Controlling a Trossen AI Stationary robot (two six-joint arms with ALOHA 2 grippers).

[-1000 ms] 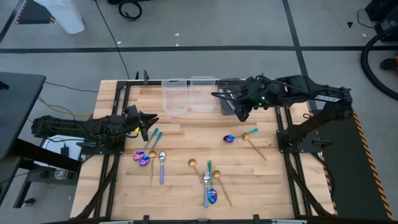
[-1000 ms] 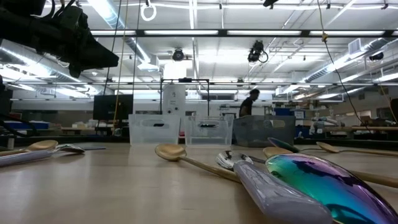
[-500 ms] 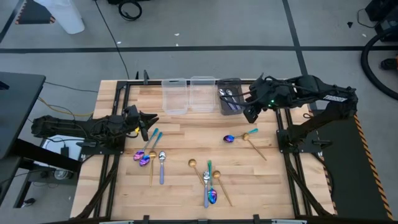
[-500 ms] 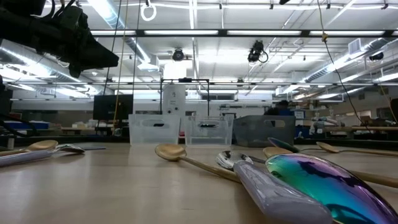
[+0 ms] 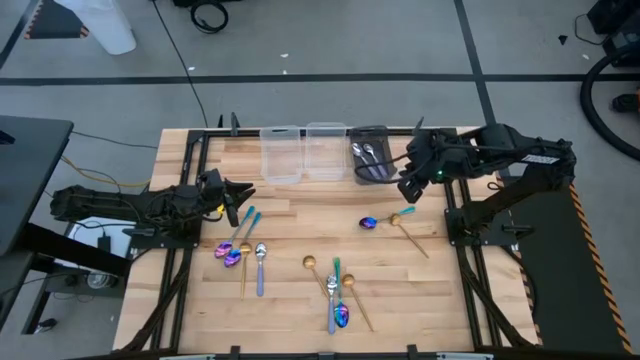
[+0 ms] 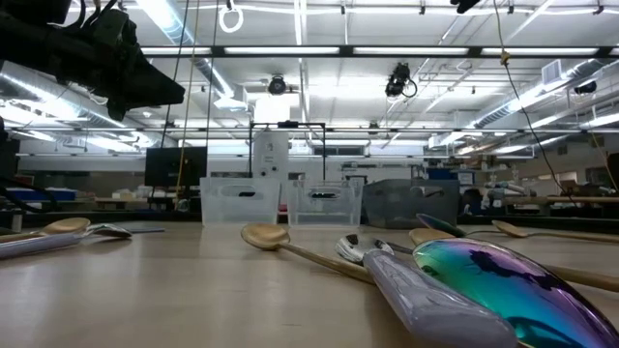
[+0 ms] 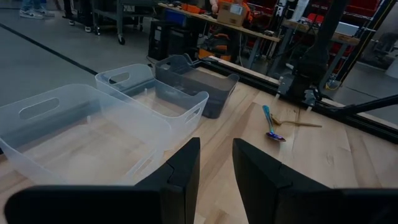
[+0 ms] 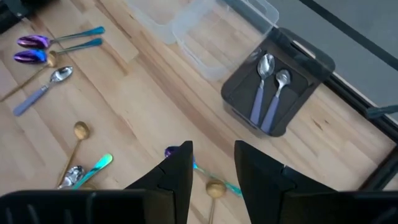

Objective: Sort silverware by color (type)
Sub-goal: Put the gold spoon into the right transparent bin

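My right gripper is open and hovers just right of the dark grey bin. Two silver spoons with lilac handles lie in that bin. Below the gripper, an iridescent spoon and a gold spoon lie flat on the wood. More silverware lies in a left cluster and a middle cluster. My left gripper waits open at the table's left side, above the left cluster.
Two clear bins stand beside the dark grey bin at the far edge. Black frame rails run along the table's left and right sides. In the low view an iridescent spoon and a gold spoon lie close by.
My right gripper has drawn back from over the dark grey bin, toward the table's right and slightly toward the near edge. The bin and its two silver spoons, covered by the arm before, now show.
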